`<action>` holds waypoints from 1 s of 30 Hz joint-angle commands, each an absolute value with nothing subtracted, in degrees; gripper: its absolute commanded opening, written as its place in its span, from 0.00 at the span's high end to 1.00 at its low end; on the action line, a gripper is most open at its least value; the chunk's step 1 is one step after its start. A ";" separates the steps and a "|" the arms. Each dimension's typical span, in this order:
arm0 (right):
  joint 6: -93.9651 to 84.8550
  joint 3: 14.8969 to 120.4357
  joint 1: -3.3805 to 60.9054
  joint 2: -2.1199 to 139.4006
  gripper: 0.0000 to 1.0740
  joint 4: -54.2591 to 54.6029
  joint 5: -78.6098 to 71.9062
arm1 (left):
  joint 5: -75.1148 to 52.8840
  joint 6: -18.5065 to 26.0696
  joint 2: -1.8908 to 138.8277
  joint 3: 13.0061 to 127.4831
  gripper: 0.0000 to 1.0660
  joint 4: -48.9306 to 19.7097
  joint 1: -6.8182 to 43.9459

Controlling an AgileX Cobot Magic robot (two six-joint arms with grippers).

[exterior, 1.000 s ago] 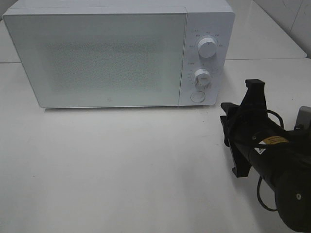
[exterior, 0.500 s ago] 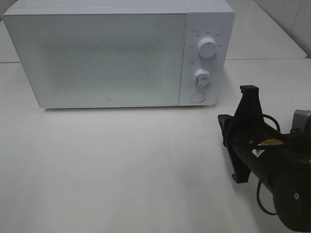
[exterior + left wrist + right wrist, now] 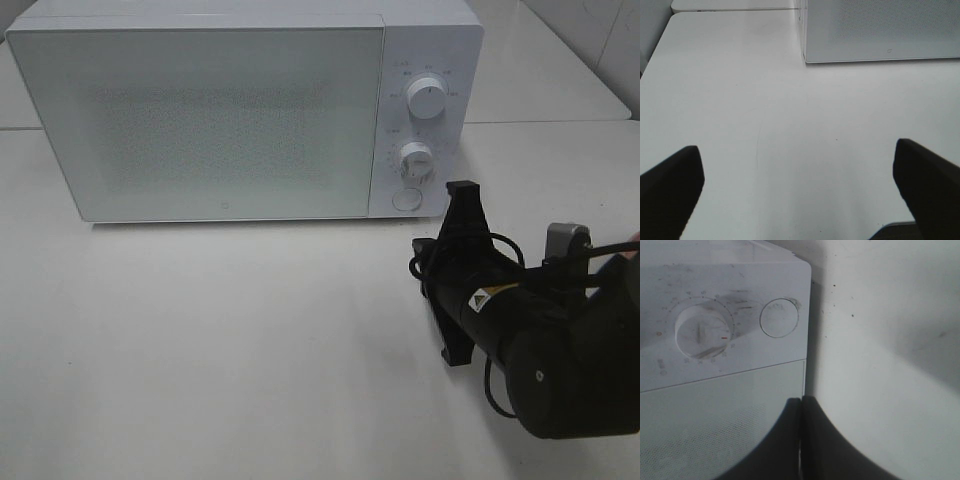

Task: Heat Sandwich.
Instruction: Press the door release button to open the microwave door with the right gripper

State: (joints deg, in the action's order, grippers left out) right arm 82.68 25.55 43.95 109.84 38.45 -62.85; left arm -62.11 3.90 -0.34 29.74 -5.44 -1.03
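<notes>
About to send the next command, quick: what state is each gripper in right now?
Left gripper: open, nothing between its fingers.
Right gripper: shut, holding nothing, close to the front of the microwave.

The right arm [image 3: 545, 375] comes in low from the right side of the high view, angled forward and toward the middle. The right gripper [image 3: 801, 407] has its two dark fingers pressed flat together with nothing between them. The left gripper [image 3: 796, 147] points downward and forward, its fingers [image 3: 672, 190] spread wide apart and empty.
</notes>
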 commanded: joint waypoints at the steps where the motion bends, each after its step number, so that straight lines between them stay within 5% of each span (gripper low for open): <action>1: 83.37 28.59 40.34 110.87 1.00 34.21 -60.50 | -61.36 3.67 -1.60 29.68 0.08 -5.79 -1.20; 30: 82.51 45.49 28.07 120.55 1.00 26.47 -50.59 | -61.36 3.67 -1.60 29.68 0.08 -5.79 -1.20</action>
State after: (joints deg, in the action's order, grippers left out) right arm 83.02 45.15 28.48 120.61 27.16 -50.76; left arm -62.11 3.90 -0.34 29.74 -5.44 -1.03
